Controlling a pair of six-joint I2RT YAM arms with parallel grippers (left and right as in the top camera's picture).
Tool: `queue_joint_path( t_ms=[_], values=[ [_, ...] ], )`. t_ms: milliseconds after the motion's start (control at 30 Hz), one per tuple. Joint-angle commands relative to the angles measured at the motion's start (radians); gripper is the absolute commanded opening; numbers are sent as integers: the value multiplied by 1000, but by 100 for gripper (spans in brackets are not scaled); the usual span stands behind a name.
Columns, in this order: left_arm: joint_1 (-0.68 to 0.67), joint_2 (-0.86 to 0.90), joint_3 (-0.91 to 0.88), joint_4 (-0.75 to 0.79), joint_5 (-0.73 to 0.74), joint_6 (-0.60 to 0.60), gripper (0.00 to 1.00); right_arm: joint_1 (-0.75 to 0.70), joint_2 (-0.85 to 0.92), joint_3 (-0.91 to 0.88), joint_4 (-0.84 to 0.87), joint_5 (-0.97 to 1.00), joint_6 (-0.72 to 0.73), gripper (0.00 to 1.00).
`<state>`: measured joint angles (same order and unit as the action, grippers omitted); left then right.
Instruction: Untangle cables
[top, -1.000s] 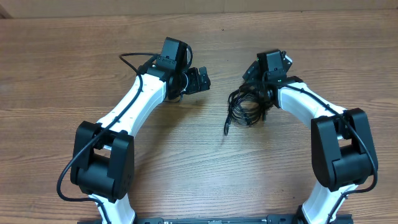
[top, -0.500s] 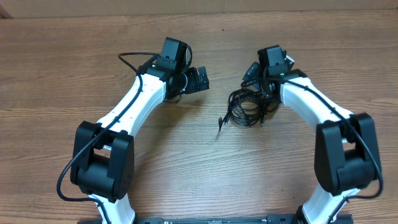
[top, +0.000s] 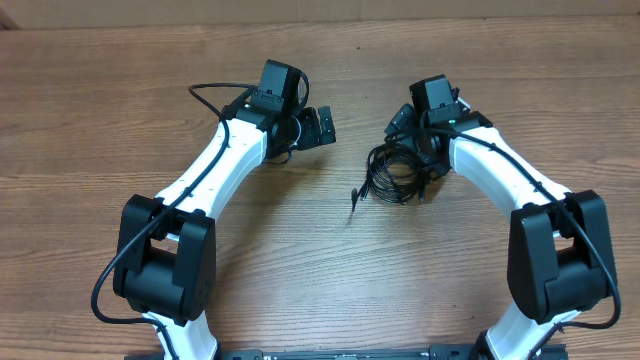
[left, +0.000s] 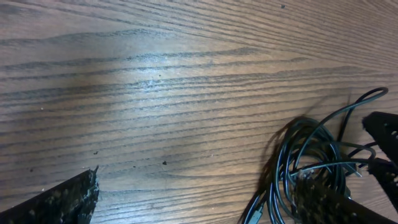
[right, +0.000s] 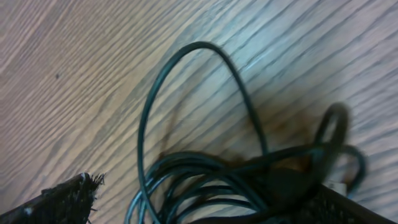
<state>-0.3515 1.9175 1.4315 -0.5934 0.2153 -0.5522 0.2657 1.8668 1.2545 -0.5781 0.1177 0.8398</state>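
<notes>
Overhead: the left arm (top: 215, 165) bends up from the near edge. The left gripper (top: 322, 127) points right, well apart from the cables (top: 395, 175), a tangled bundle on the wooden table (top: 100, 100). The right arm (top: 500, 175) curls inward, with the right gripper (top: 408, 128) at the bundle's far edge.

Left wrist: the fingers (left: 62, 202) are spread wide over bare wood.

Right wrist: the fingertips (right: 62, 199) are wide apart, with loops lying between them.
</notes>
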Motion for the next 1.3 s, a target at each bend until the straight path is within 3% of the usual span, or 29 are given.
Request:
queue_joint_path(
  t_ms=[0,300,433,500,633,700,800,1067,1100,1267],
  values=[
    [5,-14,3,3,-13,-9,100,3,34,-8,23,0,26,100],
    [5,-14,4,0,-16,-9,100,3,156,-8,162,4,23,96],
    [5,-14,4,3,-17,-9,100,3,175,-8,276,-39,-66,92],
    [5,-14,4,3,-21,-9,100,3,175,-8,338,-76,-109,77],
    [5,-14,4,3,-24,-9,100,3,175,-7,394,-130,-135,25],
    [5,-14,4,3,-24,-9,99,3,175,-6,394,-144,-140,4],
    [5,-14,4,1,-24,-9,98,-6,158,13,388,-222,-222,4],
    [5,-14,3,-16,5,-8,98,-86,-16,31,351,-531,-248,4],
    [5,-14,4,-16,34,7,98,-118,-69,31,346,-654,-270,4],
    [5,-14,4,-8,151,107,98,-185,-159,31,314,-886,-269,4]
  ],
)
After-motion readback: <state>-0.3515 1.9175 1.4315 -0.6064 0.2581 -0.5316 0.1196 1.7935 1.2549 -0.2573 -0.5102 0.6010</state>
